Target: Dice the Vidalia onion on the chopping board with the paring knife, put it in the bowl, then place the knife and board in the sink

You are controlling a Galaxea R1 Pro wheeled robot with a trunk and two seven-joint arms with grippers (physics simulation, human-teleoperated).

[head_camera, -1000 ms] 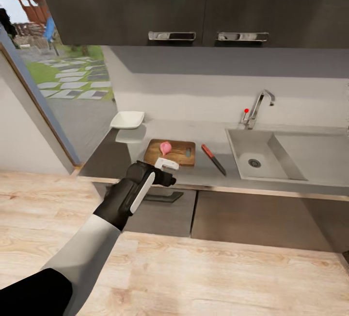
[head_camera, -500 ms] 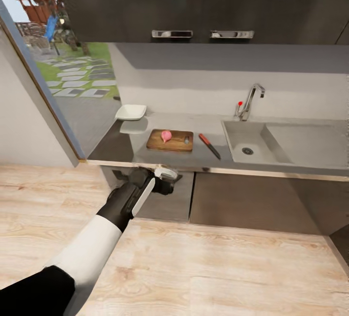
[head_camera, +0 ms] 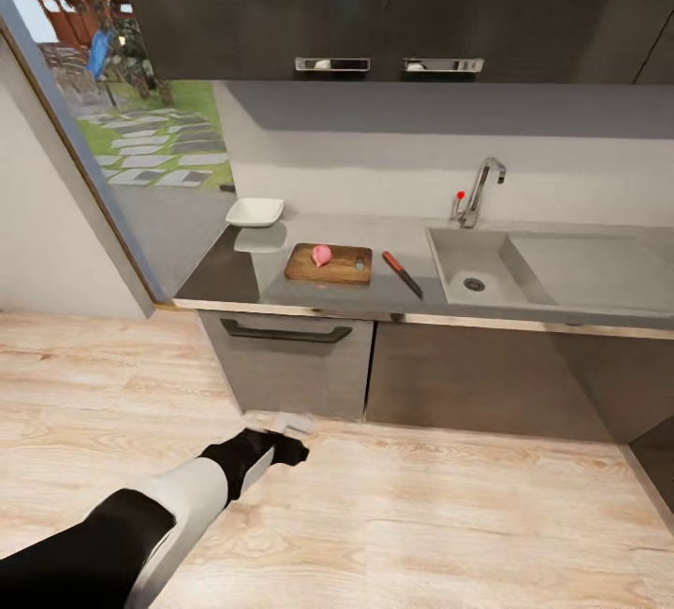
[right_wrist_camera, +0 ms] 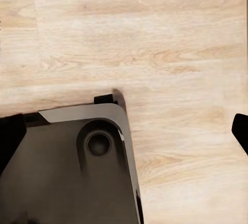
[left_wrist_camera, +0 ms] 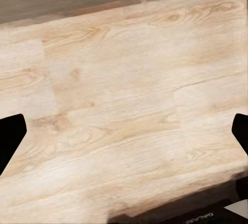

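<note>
The pinkish Vidalia onion [head_camera: 321,255] rests whole on the brown chopping board [head_camera: 329,266] on the grey countertop [head_camera: 234,277]. The red-handled paring knife [head_camera: 402,273] lies on the worktop between the board and the sink [head_camera: 465,258]. A white bowl [head_camera: 255,211] stands at the back left. My left gripper [head_camera: 291,425] hangs low over the wooden floor, well short of the counter; in the left wrist view the gripper [left_wrist_camera: 124,136] is open, its fingers [left_wrist_camera: 10,141] far apart over bare floorboards. The right gripper [right_wrist_camera: 124,136] is open too, above the floor and my dark base [right_wrist_camera: 62,167].
A chrome tap [head_camera: 479,188] with a red knob stands behind the sink, with a drainboard [head_camera: 590,268] to its right. Dark cabinets with a drawer handle [head_camera: 281,335] sit under the counter and wall cupboards [head_camera: 374,1] hang above. A glass door [head_camera: 103,123] is at the left.
The view has pulled back from the counter. My left arm has dropped from counter-edge height down to near the floor. Onion, board, knife and bowl keep their places on the counter.
</note>
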